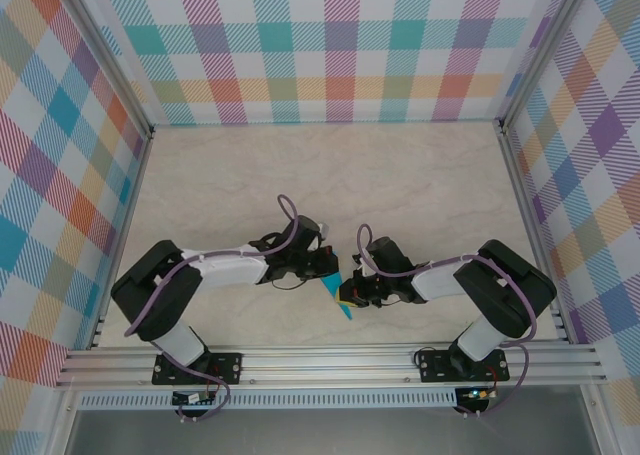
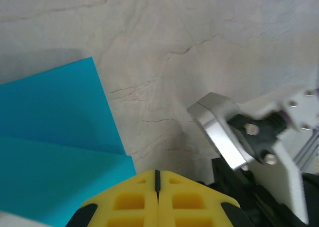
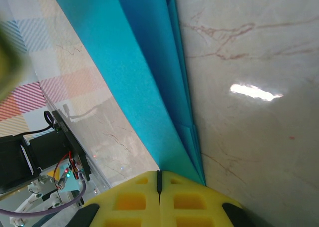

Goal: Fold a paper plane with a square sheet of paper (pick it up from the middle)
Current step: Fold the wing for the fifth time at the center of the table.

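Paper plane (image 1: pixel 341 302), part-folded, lies near the front edge of the marble-look table (image 1: pixel 420 175). The left gripper (image 2: pixel 157 187), fingers together, sits at its edge. The right gripper (image 3: pixel 159 187), fingers also together, sits by its narrow tip. If either closed tip drags, the loose layers would likely slide or spring open.

One teal paper (image 1: pixel 338 300) — two arms (image 1: pixel 230 270).

Readable text: none on any surface in view.
Circuit board (image 3: pixel 75 164), left of the right gripper (image 3: pixel 158 176) fingers: lit indicator dots, any lettering too small to read.
Circuit boards below the arm bases (image 1: pixel 190 398): markings too small to make out.
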Robot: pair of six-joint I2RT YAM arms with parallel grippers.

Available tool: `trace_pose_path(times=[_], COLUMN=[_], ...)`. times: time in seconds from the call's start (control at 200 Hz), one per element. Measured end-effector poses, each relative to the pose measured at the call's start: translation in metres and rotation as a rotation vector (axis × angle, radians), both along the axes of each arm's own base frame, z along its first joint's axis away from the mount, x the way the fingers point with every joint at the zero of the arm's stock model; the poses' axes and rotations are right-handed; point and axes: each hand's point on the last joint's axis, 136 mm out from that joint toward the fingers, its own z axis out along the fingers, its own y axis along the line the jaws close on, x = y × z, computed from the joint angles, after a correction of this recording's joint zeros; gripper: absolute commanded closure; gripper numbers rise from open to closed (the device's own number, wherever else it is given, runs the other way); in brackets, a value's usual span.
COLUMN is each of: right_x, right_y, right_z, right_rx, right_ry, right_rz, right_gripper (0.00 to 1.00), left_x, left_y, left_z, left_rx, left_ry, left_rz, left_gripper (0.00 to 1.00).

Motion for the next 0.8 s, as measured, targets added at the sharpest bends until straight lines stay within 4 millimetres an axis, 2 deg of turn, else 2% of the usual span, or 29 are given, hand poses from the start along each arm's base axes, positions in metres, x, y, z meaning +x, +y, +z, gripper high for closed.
trace_pose_path(times=[0.115,0.205,0.38,0.61,0.8], right_x=[0.000,0.000,-0.003,-0.006,-0.013], right_y=[0.000,0.000,-0.005,-0.008,-0.007], right_z=[0.000,0.001,0.004,0.023,0.019], right_rx=[-0.001,-0.005,-0.032,-0.020,-0.037], right_ry=[-0.002,-0.006,0.014,-0.006,0.016], right_rz=[-0.002,-0.003,-0.025,-0.030,-0.014], right_gripper=[1.00,1.00,0.98,0.92,0.92], left_x=[0.000,0.001,0.003,0.004,0.004], left_y=[0.004,0.008,0.009,0.008,0.008], left_z=[-0.022,-0.031,-0.035,-0.035,-0.035], left_rx=[0.058,0.086,0.097,0.094,0.094], left_ry=[0.029,0.035,0.034,0.031,0.031], left_rz=[0.020,0.036,0.043,0.043,0.043], left_gripper=[1.00,1.00,1.00,1.00,1.00])
